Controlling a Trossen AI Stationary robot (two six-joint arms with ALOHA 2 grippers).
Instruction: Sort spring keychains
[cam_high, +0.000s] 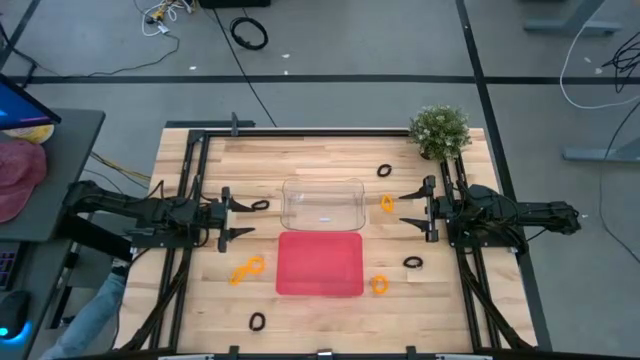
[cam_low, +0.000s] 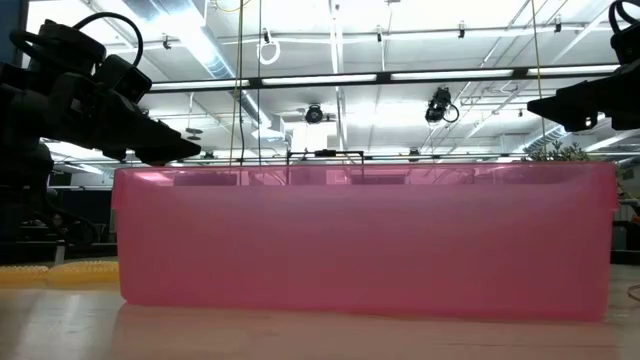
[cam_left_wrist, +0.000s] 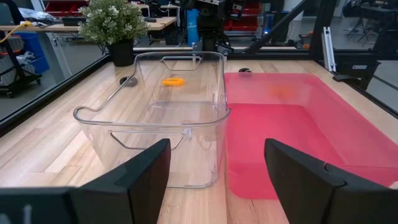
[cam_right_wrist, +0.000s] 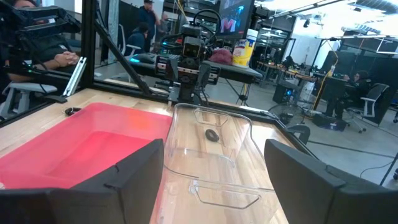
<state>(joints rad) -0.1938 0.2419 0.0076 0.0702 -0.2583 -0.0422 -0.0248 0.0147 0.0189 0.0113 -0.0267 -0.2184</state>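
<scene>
Left gripper and right gripper stand wide, empty; table carries four orange keychains, four black keychains.

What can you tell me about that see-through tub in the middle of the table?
The clear tub looks like thin transparent plastic, rectangular with rounded corners, a rolled rim and moulded handles at its ends. It stands upright on the wooden table, near the middle, with one long side directly beside the red tray. Nothing appears to lie inside it. Neither gripper touches it.

Potted plant at table corner
</scene>
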